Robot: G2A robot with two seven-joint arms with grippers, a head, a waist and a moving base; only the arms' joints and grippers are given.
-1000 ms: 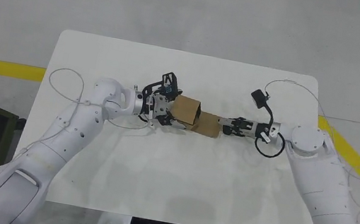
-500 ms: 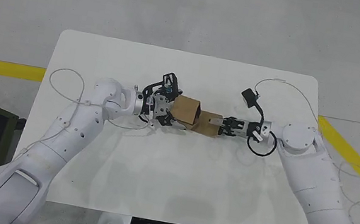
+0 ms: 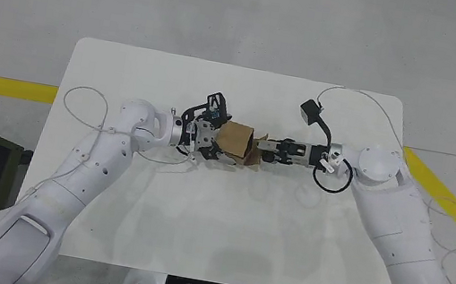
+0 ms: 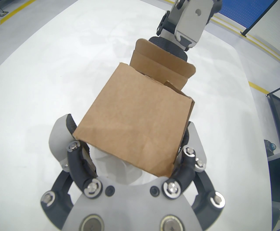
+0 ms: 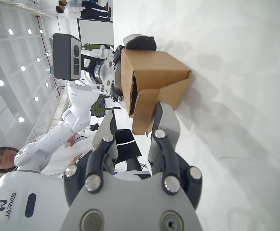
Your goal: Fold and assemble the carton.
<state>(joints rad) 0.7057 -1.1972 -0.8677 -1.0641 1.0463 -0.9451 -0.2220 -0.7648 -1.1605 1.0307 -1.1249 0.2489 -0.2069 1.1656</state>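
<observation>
A white bench (image 3: 222, 232) carries a brown cardboard carton (image 3: 235, 141) lying on its side about mid-bench. The left hand (image 3: 204, 133) is open around one end of the carton, with a finger at each side wall. At the opposite, open end the right hand (image 3: 270, 148) is released. Its fingers are spread astride a loose end flap (image 5: 143, 109), and one finger touches it. Off the bench's side runs a yellow floor stripe (image 3: 1, 86).
</observation>
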